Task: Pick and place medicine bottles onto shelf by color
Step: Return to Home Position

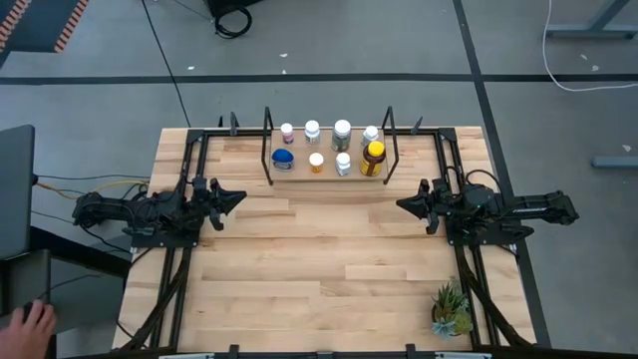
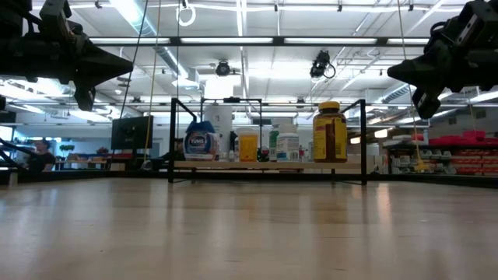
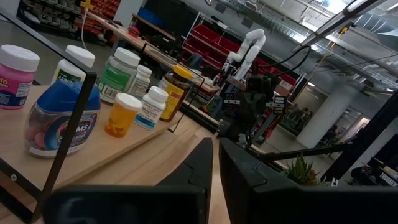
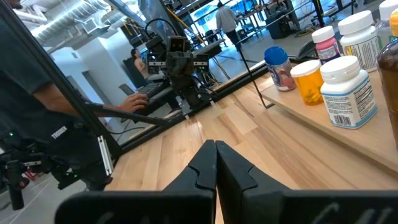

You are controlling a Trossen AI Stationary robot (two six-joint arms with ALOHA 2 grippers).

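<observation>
Both my jaws are pinched closed on nothing. The left jaws hang over the left side of the bench [image 1: 329,249] and the right jaws over its right side, tips aimed at each other. The medicine bottles [image 1: 342,132] all stand on the shelf [image 1: 329,177], mid far edge, with the blue-lidded bottle [image 1: 283,159] at its left end and the big amber bottle [image 1: 374,158] at its right. A potted plant [image 1: 451,309] sits in the near right corner of the pale planks. The room's a workshop: strip lights overhead, red bins [image 2: 459,159], and a person's hand [image 1: 35,321] off the near left corner.
</observation>
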